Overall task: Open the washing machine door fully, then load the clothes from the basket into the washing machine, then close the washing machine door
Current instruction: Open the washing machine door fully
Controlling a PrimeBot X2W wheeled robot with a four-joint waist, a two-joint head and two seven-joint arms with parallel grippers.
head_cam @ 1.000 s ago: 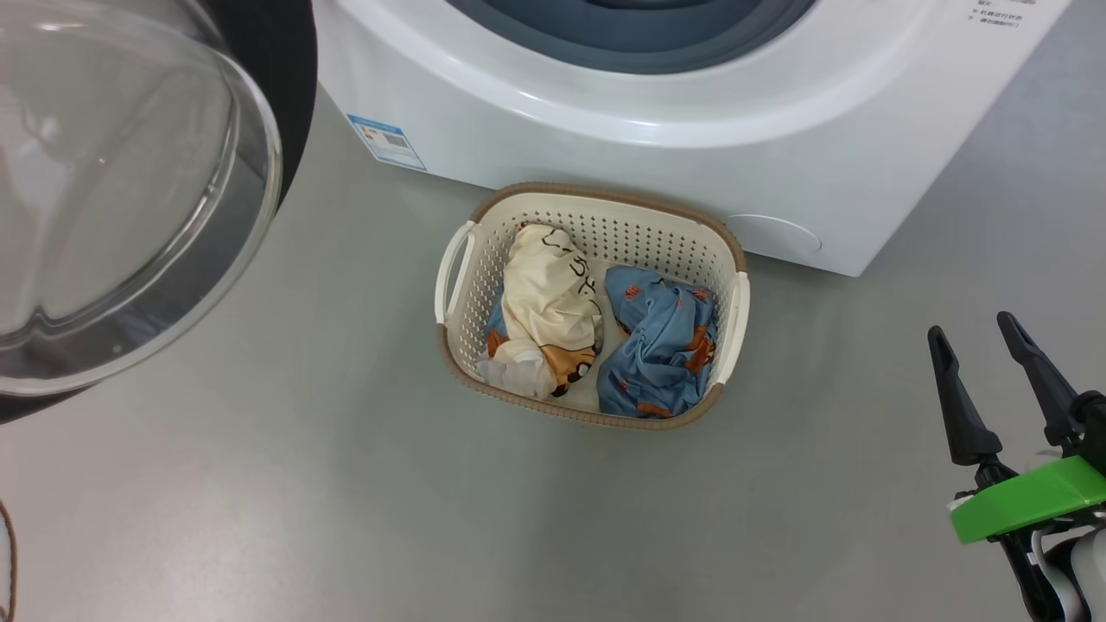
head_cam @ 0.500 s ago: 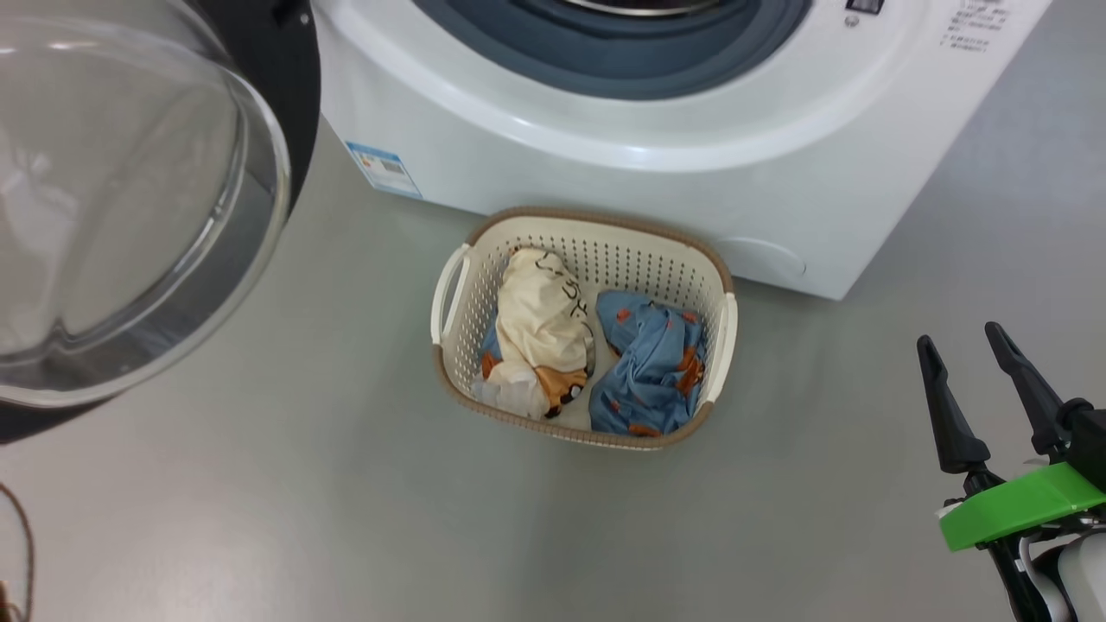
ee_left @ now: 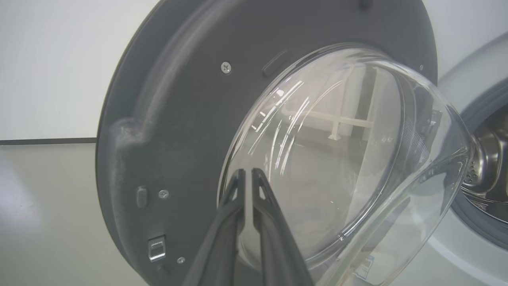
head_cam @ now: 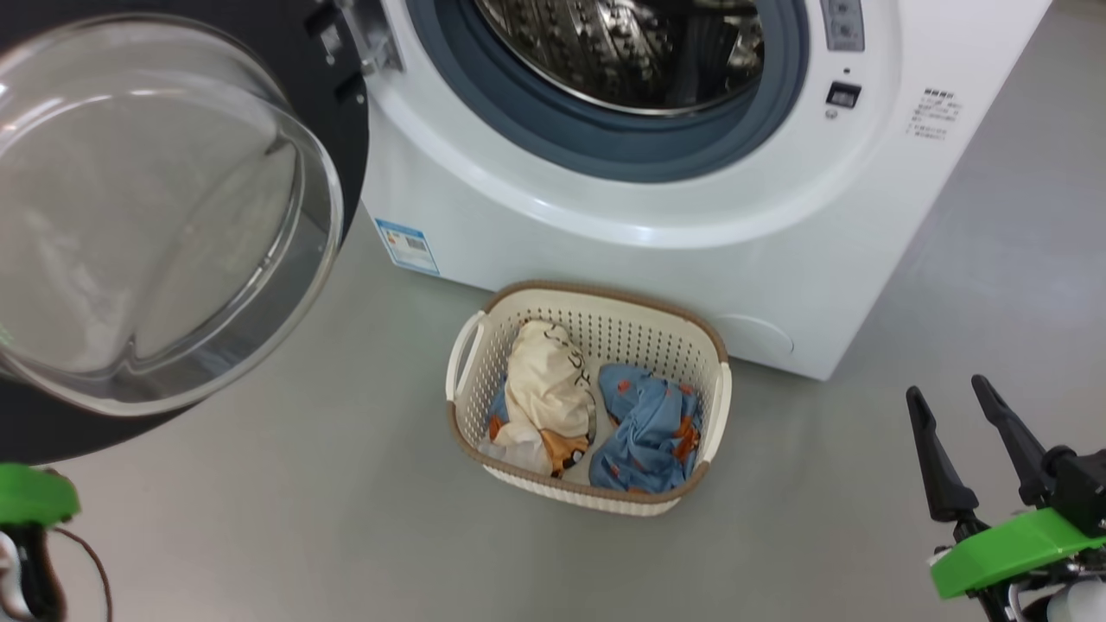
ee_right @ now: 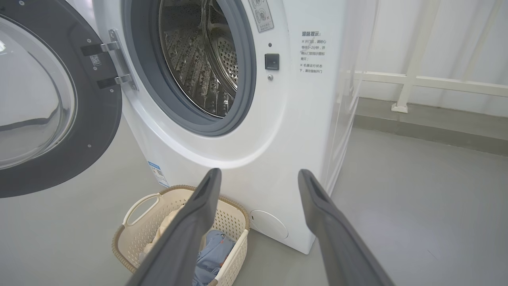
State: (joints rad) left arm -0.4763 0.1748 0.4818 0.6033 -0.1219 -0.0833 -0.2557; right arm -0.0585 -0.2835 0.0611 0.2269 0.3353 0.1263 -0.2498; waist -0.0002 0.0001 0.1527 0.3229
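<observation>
Washing machine door stands swung wide open at the left of the washing machine. Basket sits on the floor just before the machine's front, with the clothes inside. Left gripper is fully closed and holds nothing, facing the door's inner side. Right gripper is spread wide and empty, right of the basket.

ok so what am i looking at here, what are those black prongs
It is a two-armed robot on wheels doing laundry. One picture looks down from its head; the other two come from cameras on its wrists, looking along each gripper's two dark fingers. The right gripper is open and empty; the left gripper is shut on nothing, pointing at the open washing machine door. On the grey floor, before the washing machine, stands a basket holding the clothes.
</observation>
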